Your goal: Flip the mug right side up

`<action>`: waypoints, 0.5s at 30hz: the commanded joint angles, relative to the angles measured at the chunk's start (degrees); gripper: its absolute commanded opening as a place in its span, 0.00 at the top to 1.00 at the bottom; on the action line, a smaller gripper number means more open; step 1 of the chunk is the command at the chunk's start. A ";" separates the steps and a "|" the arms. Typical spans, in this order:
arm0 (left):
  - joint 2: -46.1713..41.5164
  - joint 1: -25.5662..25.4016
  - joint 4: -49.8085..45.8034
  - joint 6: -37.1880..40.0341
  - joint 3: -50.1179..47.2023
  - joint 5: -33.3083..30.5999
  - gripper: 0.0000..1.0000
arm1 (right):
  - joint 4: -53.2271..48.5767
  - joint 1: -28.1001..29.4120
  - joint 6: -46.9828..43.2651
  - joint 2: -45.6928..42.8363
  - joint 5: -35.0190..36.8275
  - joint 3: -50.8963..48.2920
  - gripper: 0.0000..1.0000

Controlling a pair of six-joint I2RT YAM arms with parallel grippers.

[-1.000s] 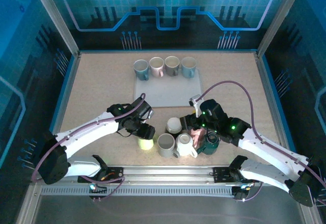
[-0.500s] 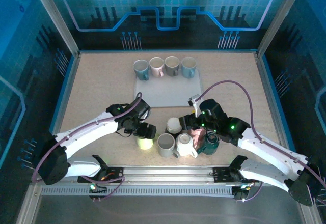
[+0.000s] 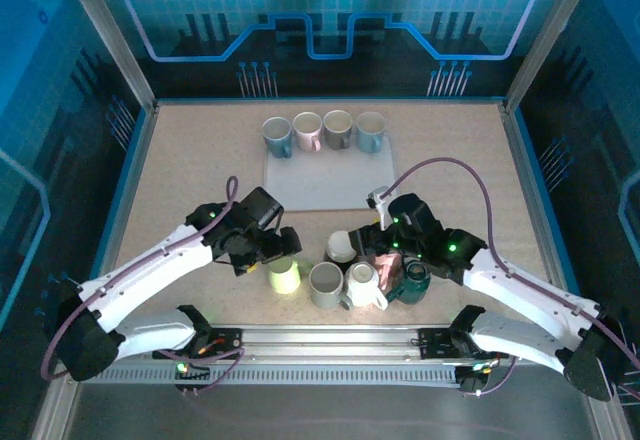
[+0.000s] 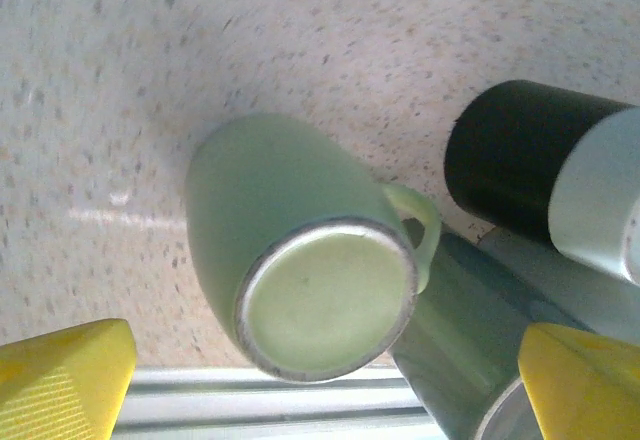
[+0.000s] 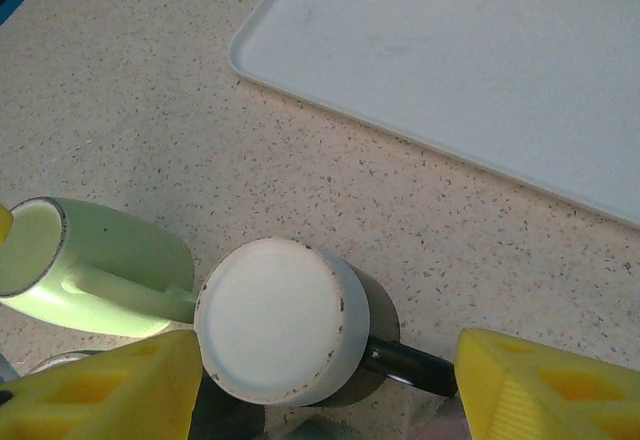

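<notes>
The left gripper point(image 3: 280, 255) is spread wide above the green mug point(image 4: 300, 260) and grips nothing. The mug sits base-up on the table point(image 3: 200, 160), just beside a grey mug point(image 3: 325, 285). The right gripper point(image 5: 330, 370) hangs spread over a white mug point(image 5: 270, 320) — also base-up.

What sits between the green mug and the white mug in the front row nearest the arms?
One grey mug, mouth up, stands between the green mug and the white mug; the top external view shows it.
</notes>
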 commanded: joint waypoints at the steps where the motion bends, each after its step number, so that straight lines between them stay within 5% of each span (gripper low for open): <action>1: -0.76 -0.40 -2.69 -17.06 -0.64 2.68 0.01 | 1.43 -0.39 1.65 0.09 -1.09 0.43 0.31; 15: 0.65 -0.66 -4.86 -30.34 -0.15 -0.57 0.01 | 1.77 -0.41 1.79 -0.88 -0.20 -1.00 0.31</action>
